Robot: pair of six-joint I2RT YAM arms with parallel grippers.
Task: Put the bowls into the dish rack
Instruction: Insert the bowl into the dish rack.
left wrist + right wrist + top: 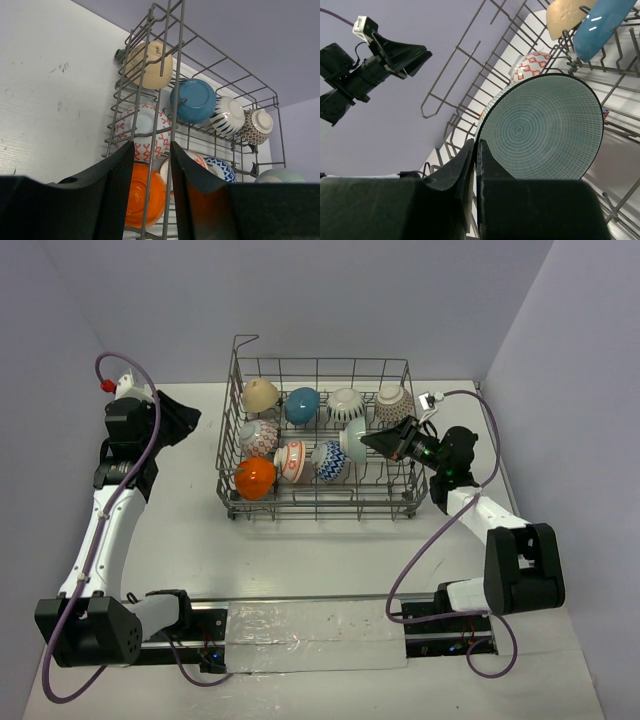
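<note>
- The black left gripper hangs at the rack's 9 o'clock, jaws apart and empty.
- The grey wire dish rack holds eight small ceramic bowls on edge.
- The right gripper is clamped on the rim of the pale green round ceramic bowl, inside the rack toward 3 o'clock. This looks like the final placement. The next move is to settle the bowl between tines, then let go.
- There is a white table and lavender walls.

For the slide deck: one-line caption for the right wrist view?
Right tool pinches the rim of a pale green bowl, held on edge in the dish rack, blue bowl behind.
</note>
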